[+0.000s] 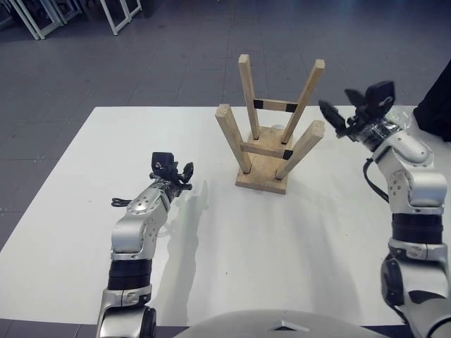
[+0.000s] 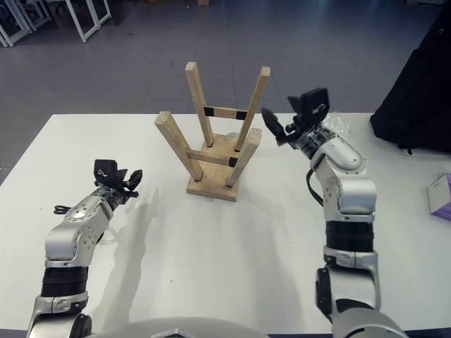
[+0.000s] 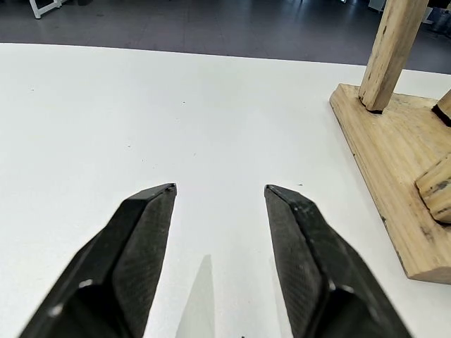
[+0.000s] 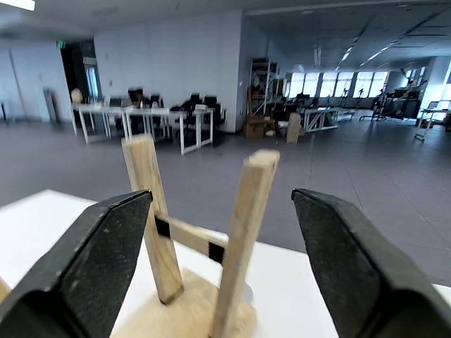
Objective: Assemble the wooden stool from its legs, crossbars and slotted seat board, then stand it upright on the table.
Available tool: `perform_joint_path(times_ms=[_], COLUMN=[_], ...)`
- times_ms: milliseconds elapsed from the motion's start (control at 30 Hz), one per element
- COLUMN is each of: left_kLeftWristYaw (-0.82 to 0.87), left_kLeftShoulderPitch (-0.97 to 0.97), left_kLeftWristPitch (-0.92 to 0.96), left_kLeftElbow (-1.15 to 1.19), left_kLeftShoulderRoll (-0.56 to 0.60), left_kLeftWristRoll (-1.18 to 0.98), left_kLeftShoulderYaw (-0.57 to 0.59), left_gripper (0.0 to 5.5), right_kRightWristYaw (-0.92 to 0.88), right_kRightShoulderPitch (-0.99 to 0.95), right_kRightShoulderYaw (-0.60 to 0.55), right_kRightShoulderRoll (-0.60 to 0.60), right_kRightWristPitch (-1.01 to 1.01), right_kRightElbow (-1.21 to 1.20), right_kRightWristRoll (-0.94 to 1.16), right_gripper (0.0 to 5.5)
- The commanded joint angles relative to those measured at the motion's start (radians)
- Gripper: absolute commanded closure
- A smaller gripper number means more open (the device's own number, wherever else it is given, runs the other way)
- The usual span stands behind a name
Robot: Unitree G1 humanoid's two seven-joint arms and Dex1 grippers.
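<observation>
Left gripper nearest: its 2 black fingers are spread apart with nothing between them, low over the white table. They do not touch the tabletop. It sits on the robot's left side, apart from the stool.

Wooden stool stands upside down near the middle of the table, toward the far edge. Seat board lies flat on the tabletop; 4 legs point up and splay outward. Front-left leg leans toward the left gripper's side. 2 crossbars are visible, the upper with dark bands at both ends, the lower with one at its right end only: the upper crossbar joins the rear pair of legs, the lower crossbar the front pair.

Right gripper is raised above the table, just right of the stool's right-hand legs, at about their upper height and not touching them. Fingers wide apart, empty (in the right wrist view, 2 legs and a crossbar appear between them, farther off).

Purple box sits far to the right.
</observation>
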Motion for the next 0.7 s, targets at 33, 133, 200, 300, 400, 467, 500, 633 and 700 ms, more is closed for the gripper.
perform_joint_path(times_ms=[33, 133, 200, 300, 400, 467, 500, 633, 700], left_kLeftWristYaw=[0.010, 0.003, 0.003, -0.002, -0.003, -0.003, 0.001, 0.012, 0.015], left_kLeftShoulderPitch=[0.009, 0.005, 0.010, -0.002, -0.032, -0.046, -0.050, -0.045, -0.024], left_kLeftWristPitch=[0.006, 0.013, 0.019, 0.023, 0.025, 0.018, 0.014, -0.005, -0.010], left_kLeftElbow=[-0.015, -0.011, -0.017, -0.010, 0.002, 0.010, 0.011, 0.019, 0.011], left_kLeftShoulderRoll=[-0.020, -0.023, -0.028, -0.032, -0.036, -0.040, -0.043, -0.063, -0.071], left_kLeftWristRoll=[0.025, 0.029, 0.029, 0.030, 0.031, 0.035, 0.037, 0.044, 0.044], left_kLeftShoulderYaw=[-0.013, -0.009, -0.003, -0.005, -0.009, -0.011, -0.008, 0.000, 0.005], left_gripper=[3.20, 3.20, 3.20, 3.20, 3.20, 3.20, 3.20, 3.20, 3.20], right_kRightWristYaw=[-0.298, -0.388, -0.418, -0.379, -0.345, -0.347, -0.353, -0.385, -0.384], right_kRightShoulderPitch=[-0.224, -0.302, -0.240, 0.050, 0.184, 0.172, 0.156, 0.066, 0.009], right_kRightShoulderYaw=[-0.107, -0.144, -0.113, 0.060, 0.184, 0.194, 0.182, 0.074, -0.004], right_kRightShoulderRoll=[0.172, 0.185, 0.200, 0.223, 0.271, 0.301, 0.305, 0.271, 0.197], right_kRightWristPitch=[0.105, 0.079, 0.103, 0.114, 0.039, 0.006, 0.000, 0.027, 0.047], right_kRightElbow=[-0.322, -0.350, -0.360, -0.300, -0.214, -0.220, -0.232, -0.311, -0.330], right_kRightWristRoll=[0.307, 0.382, 0.392, 0.291, 0.188, 0.179, 0.186, 0.285, 0.326], right_gripper=[1.84, 1.84, 1.84, 1.84, 1.84, 1.84, 1.84, 1.84, 1.84])
